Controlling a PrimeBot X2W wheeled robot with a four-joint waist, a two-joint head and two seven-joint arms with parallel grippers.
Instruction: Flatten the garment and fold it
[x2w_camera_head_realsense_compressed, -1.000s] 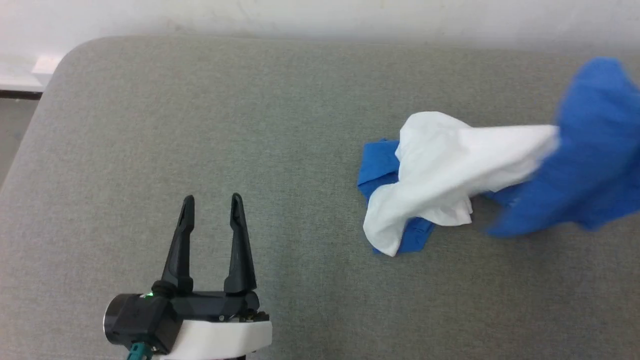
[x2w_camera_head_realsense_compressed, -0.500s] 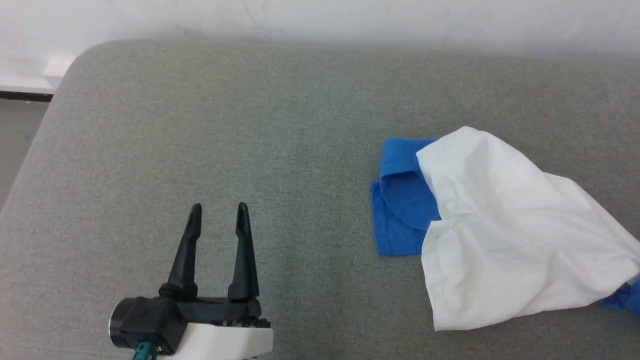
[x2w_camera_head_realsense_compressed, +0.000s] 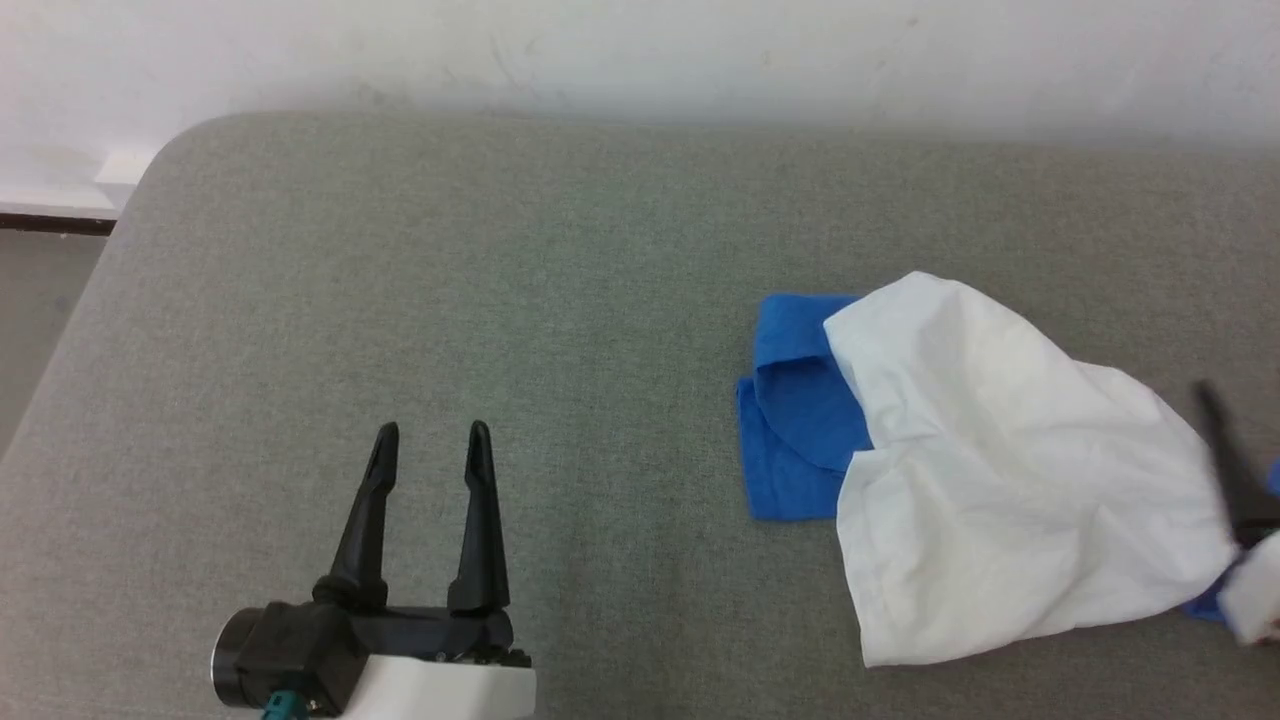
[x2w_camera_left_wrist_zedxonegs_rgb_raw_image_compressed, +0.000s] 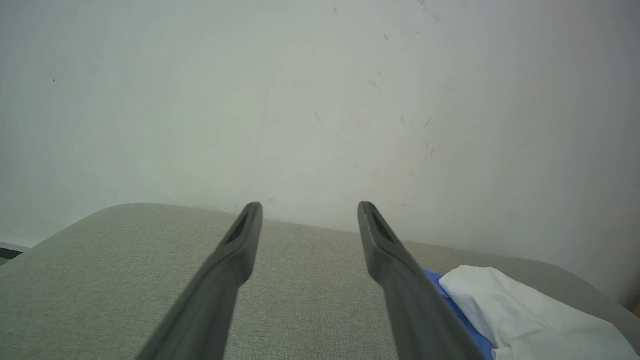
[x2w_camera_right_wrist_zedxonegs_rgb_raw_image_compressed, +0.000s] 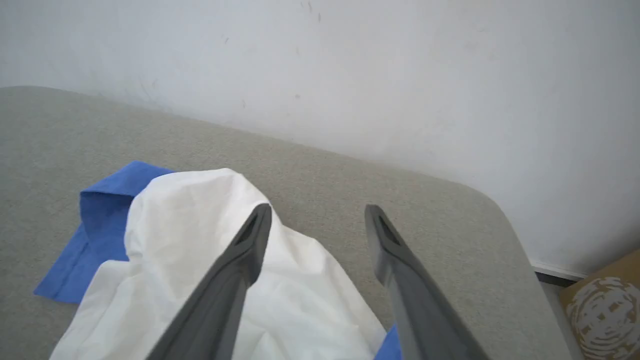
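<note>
White-and-blue garment (x2w_camera_head_realsense_compressed: 1000, 480) heaped on grey cushion (x2w_camera_head_realsense_compressed: 500, 300); right wrist view catches brown box (x2w_camera_right_wrist_zedxonegs_rgb_raw_image_compressed: 602, 307).

The desk (x2w_camera_head_realsense_compressed: 500, 250) has a grey cloth top with rounded corners. A crumpled shirt (x2w_camera_head_realsense_compressed: 1000, 500) lies on its right part, white cloth heaped over a blue piece that sticks out toward the left.

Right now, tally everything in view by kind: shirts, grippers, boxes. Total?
Shirt: 1
Grippers: 2 (left gripper, right gripper)
Box: 1
Total: 4
</note>
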